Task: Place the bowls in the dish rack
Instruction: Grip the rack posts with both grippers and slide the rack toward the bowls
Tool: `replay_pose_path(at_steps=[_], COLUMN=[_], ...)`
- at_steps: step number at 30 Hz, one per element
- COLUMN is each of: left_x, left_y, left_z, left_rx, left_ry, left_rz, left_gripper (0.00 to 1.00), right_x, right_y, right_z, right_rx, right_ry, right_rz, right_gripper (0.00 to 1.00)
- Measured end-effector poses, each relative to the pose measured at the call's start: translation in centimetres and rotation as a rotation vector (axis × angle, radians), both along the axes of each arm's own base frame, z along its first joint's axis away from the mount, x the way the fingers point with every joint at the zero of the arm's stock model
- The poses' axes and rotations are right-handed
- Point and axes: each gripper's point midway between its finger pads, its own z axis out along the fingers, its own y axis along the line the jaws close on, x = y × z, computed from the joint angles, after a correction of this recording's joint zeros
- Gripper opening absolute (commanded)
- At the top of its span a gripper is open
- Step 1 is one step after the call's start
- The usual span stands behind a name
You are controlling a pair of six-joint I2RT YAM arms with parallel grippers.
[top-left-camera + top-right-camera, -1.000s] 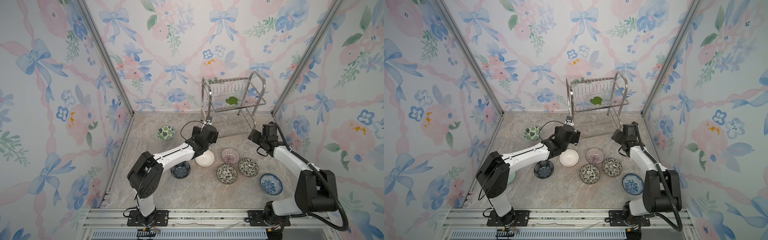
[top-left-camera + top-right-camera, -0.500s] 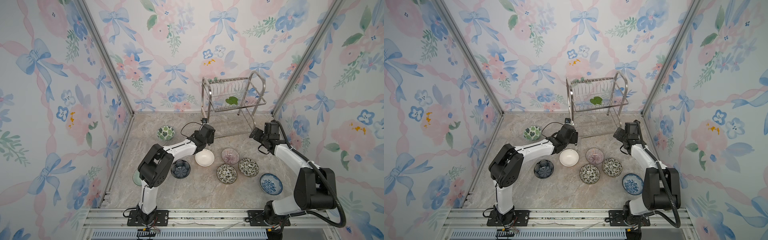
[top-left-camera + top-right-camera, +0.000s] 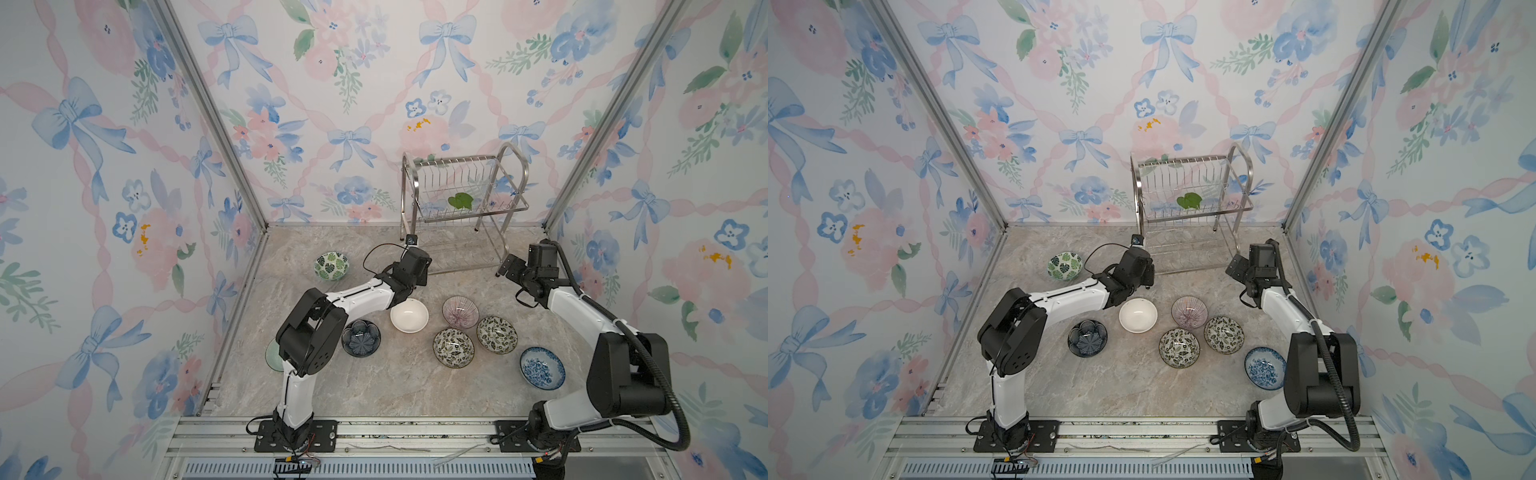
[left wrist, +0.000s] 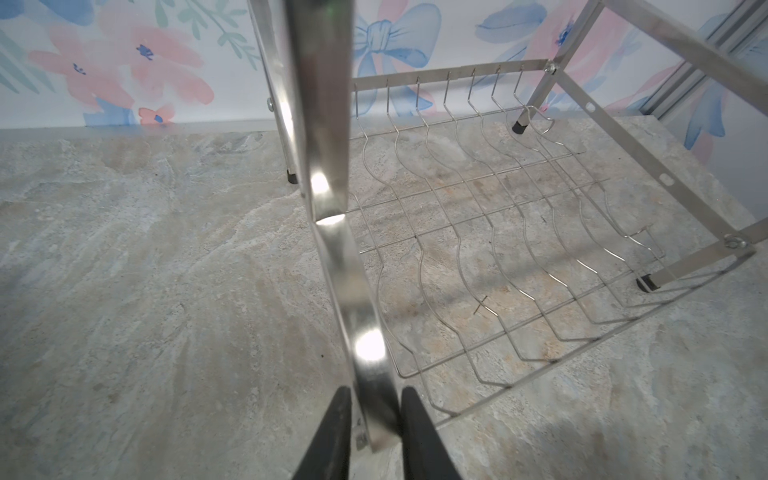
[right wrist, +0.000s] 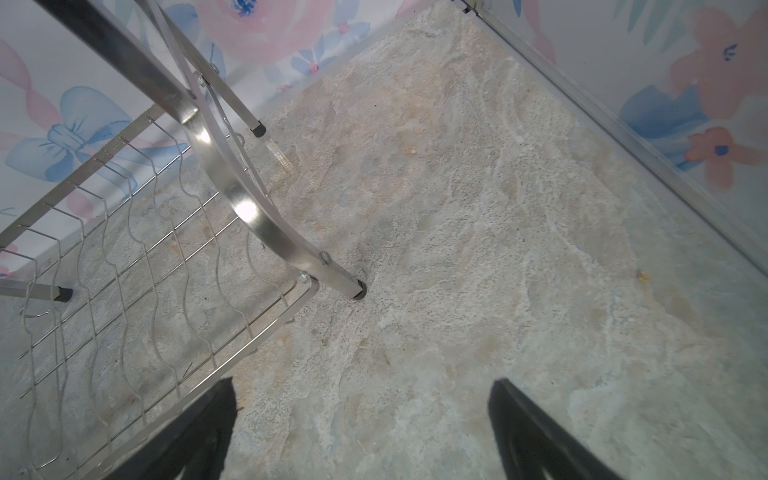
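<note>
My left gripper (image 4: 376, 390) is clamped on the dish rack (image 3: 463, 187) at its near left leg (the black fingers (image 4: 336, 432) press both sides of the steel tube). The rack stands at the far edge of the table (image 3: 374, 386), right of the middle. My right gripper (image 5: 363, 384) hangs spread wide over the table, beside the rack's near right leg, holding nothing. The green-leaf bowl (image 3: 331, 266) sits toward the far left corner. Six other bowls (image 3: 409, 315) cluster around the table's middle, spreading toward its right edge, and a pale green one sits near the left edge, partly behind my left arm.
</note>
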Motion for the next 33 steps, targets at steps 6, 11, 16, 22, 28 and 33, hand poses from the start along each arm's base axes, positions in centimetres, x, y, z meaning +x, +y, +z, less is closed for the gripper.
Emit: replay_pose_path(at_steps=[6,11,16,22,28,33], left_x=[1.0,1.1,0.9,0.3,0.1,0.1], left_y=[2.3,3.9,4.6,5.6,6.0,6.0], left_z=[0.1,0.1,0.0,0.0,0.0,0.0], left_rx=[0.002,0.015,0.024,0.028,0.030,0.029], left_ry=[-0.009,-0.011,-0.015,-0.008,-0.006,-0.006], left_rz=[0.055,0.069,0.065,0.068,0.072,0.073], left_gripper=[0.06,0.00,0.00,0.00,0.00,0.00], right_x=[0.2,0.4,0.6,0.6,0.7,0.5], right_y=[0.7,3.5,5.9,7.8,8.8,9.7], right_z=[-0.1,0.2,0.5,0.4,0.0,-0.1], right_rx=[-0.063,-0.112,-0.133,-0.127,-0.131,-0.134], right_ry=[0.012,0.009,-0.011,-0.040,-0.044,-0.050], right_rz=[0.029,0.111,0.176,0.217,0.238,0.246], right_gripper=[0.97,0.97,0.97,1.00,0.87,0.77])
